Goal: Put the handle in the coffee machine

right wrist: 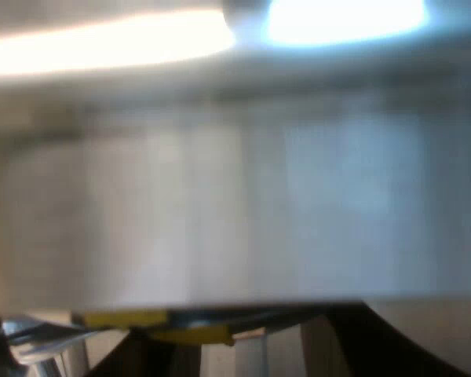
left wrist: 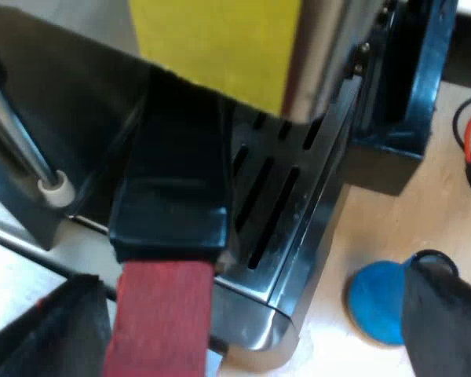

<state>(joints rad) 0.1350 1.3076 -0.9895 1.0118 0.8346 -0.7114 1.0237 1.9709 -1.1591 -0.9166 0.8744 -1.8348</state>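
Observation:
The holder's dark handle [left wrist: 173, 196] with its red end [left wrist: 163, 314] sticks out from the espresso machine's front [left wrist: 220, 47], under the yellow panel. The metal head is hidden up under the machine. My left gripper [left wrist: 255, 334] is open around the red end. One finger [left wrist: 63, 330] stands beside the red end without touching it, and the other finger [left wrist: 447, 322] is far off over the blue tamper [left wrist: 377, 302]. My right gripper [right wrist: 267, 353] is close against a pale, blurred surface [right wrist: 235, 212], with a yellow strip [right wrist: 165, 322] just under it.
The slotted metal drip tray [left wrist: 279, 196] lies under the handle. A steam wand [left wrist: 27, 153] with a white tip hangs beside it. The tamper rests on the wooden table [left wrist: 439, 204] by the tray's corner. A dark blue block [left wrist: 408, 94] stands close against the machine.

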